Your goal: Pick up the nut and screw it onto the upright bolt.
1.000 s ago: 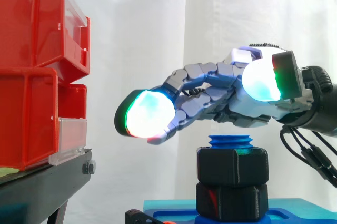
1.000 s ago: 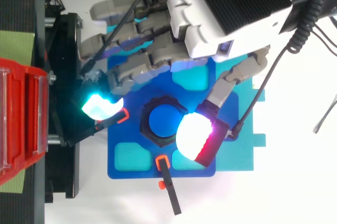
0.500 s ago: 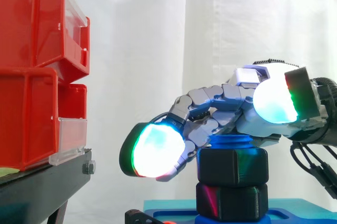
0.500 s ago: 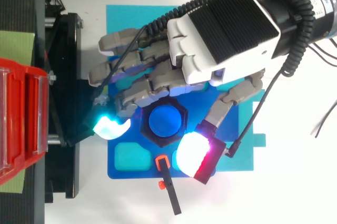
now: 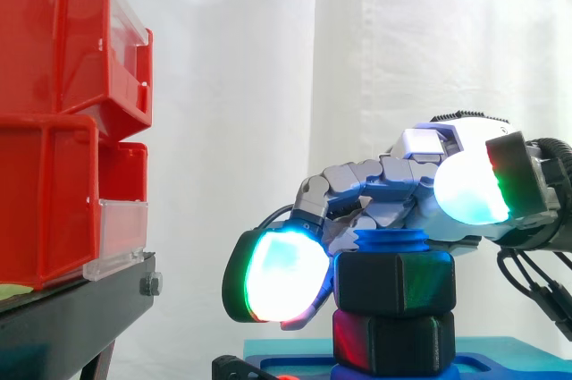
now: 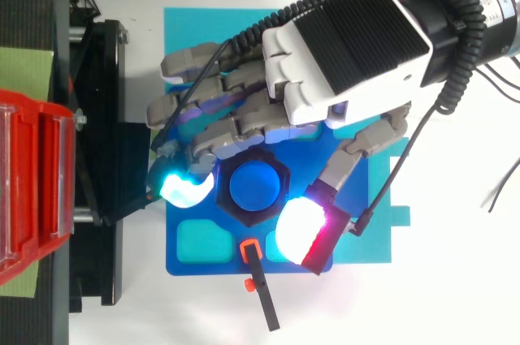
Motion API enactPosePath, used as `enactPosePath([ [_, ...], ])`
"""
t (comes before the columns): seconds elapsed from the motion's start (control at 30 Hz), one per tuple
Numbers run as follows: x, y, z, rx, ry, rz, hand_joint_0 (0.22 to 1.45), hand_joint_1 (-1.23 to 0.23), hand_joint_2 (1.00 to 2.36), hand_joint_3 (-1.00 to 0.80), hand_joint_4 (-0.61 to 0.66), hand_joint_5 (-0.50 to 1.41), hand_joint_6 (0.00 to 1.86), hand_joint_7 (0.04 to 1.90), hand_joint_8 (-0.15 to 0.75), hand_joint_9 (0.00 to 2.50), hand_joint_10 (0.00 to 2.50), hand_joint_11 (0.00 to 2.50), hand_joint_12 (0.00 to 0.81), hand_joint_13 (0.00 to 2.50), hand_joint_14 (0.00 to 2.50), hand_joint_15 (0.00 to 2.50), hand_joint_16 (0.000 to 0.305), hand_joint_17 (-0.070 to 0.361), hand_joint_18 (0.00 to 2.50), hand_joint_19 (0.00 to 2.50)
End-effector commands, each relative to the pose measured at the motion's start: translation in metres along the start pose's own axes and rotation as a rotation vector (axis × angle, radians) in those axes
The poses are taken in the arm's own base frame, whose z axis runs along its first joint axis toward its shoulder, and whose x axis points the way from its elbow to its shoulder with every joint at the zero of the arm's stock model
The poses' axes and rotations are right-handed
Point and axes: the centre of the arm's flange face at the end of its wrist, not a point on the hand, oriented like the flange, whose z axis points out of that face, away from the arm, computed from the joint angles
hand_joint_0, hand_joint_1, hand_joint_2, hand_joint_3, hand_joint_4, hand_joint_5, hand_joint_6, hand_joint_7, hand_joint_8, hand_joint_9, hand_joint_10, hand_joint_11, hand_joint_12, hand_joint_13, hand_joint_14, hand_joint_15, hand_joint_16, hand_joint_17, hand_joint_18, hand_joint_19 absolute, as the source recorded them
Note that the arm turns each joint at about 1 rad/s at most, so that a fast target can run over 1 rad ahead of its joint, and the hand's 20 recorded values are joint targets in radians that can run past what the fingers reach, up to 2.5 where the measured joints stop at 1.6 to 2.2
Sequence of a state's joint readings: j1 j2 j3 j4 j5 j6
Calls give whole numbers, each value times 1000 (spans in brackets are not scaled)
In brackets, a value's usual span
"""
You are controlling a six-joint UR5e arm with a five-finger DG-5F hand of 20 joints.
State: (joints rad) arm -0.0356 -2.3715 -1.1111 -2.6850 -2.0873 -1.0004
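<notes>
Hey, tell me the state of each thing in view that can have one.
bolt: upright, blue tip exposed
nut: around the bolt, near its top
hand: low over the bolt, grip unclear
red bins: stacked on the stand

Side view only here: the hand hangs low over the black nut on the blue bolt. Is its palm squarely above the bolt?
Observer: No. From above, the bolt shows its blue top uncovered; the hand sits off to one side.
Operator: Where is the thumb pad?
Observer: The thumb pad is at a corner of the nut, away from the red bins; contact is unclear.
Operator: And the fingers?
Observer: The fingers curve along the nut's bin side, one cyan pad beside its edge.
</notes>
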Motion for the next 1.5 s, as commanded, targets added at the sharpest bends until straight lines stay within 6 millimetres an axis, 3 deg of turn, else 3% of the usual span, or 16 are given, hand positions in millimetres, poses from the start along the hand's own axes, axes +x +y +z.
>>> enactPosePath([
  [0.0, -3, -3, -2, 1, -6, -9, 484, -217, 1000, -500, 155, -86, 503, 1141, 195, 232, 0, 0, 263, 228, 0, 0, 28, 63, 0, 0],
  [0.77, -17, -16, -13, -11, -38, -40, 499, -254, 1000, -500, 109, -5, 500, 1471, 209, 437, 0, 0, 235, 371, 0, 0, 22, 51, 13, 0],
  [1.07, -17, -18, -15, -9, -36, -39, 504, -267, 1000, -500, 117, 10, 500, 1491, 224, 566, 0, 0, 224, 451, 0, 0, 20, 45, 85, 0],
  [1.47, -18, -19, -16, -7, -37, -45, 519, -321, 1000, -500, 48, 49, 544, 1375, 220, 958, 0, 0, 179, 674, 0, 0, 11, 25, 320, 0],
])
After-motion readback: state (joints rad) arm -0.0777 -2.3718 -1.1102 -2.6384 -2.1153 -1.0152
